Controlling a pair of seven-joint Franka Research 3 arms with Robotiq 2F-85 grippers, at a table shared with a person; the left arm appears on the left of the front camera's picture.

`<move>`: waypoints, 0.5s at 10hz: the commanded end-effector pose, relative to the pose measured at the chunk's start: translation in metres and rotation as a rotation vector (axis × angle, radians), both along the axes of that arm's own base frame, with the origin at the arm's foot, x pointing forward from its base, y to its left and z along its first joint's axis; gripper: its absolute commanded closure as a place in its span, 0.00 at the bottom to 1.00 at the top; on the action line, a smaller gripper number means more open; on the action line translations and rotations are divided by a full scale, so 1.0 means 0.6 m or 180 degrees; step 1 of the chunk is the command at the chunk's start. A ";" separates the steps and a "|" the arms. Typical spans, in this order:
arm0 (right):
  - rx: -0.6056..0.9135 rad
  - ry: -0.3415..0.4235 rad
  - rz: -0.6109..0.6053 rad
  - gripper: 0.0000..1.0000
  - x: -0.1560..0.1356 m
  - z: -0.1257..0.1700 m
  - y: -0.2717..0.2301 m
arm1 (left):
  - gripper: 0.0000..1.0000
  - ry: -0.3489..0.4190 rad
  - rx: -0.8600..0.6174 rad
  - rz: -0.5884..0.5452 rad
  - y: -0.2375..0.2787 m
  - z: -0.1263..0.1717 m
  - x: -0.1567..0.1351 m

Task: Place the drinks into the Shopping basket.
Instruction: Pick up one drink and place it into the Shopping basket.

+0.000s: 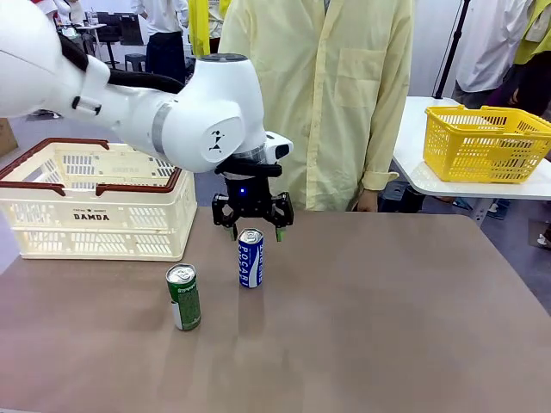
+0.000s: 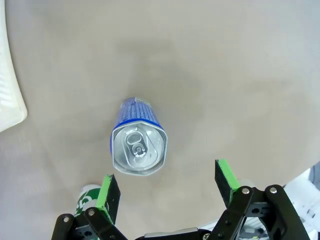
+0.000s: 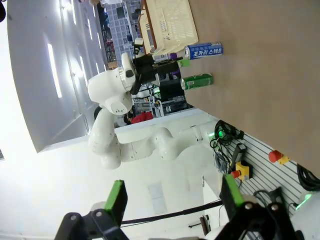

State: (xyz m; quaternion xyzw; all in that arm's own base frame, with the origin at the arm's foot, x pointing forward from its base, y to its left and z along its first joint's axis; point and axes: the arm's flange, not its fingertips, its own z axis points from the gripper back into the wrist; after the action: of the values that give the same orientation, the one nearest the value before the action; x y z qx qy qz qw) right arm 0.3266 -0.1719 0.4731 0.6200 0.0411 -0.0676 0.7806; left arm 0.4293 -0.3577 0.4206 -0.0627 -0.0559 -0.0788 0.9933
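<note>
Left arm [image 1: 198,112]: comes in from my left, elbow high, wrist turned straight down over the table [image 1: 387,310].

Left pincer [image 1: 256,231]: hangs just above the blue can [image 1: 250,262]. Jaws spread wide, nothing held, no contact with the can. In the left wrist view the can's silver top sits between the green pads [image 2: 106,192]. It is closer to one pad than the other and a little ahead of the line between them, so not centred.

Blue can: upright near the table's middle, just off the near right corner of the Shopping basket [image 1: 95,215].

Green can [image 1: 183,298]: upright, near the blue one but apart from it, closer to my side and further to my left. Both cans are outside the basket, which sits at the table's far left.

Right pincer [image 3: 174,192]: jaws wide, gripping nothing, held well off the table. The wrist is rolled, so the tabletop runs sideways in the right wrist view. It looks across at the left arm and both cans.

A person [image 1: 327,95] in a pale yellow shirt stands at the far edge, right behind the left pincer. A yellow mesh basket [image 1: 486,142] sits on a separate white table [image 1: 413,172] to the right.
</note>
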 end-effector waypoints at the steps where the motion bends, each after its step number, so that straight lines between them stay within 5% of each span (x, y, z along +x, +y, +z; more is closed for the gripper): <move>1: -0.0012 0.0004 0.0029 0.00 -0.004 0.005 -0.001 | 0.00 0.0104 0.0130 0.0064 -0.007 -0.003 0.009; 5: -0.0012 0.0004 0.0029 0.00 -0.004 0.005 -0.001 | 0.00 0.0210 0.0308 0.0157 -0.005 -0.055 0.024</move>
State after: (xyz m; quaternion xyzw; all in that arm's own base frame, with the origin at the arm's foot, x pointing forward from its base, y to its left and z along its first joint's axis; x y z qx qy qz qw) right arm 0.3265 -0.1719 0.4731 0.6201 0.0412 -0.0675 0.7805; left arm 0.4390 -0.3558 0.3880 -0.0378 -0.0200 -0.0719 0.9965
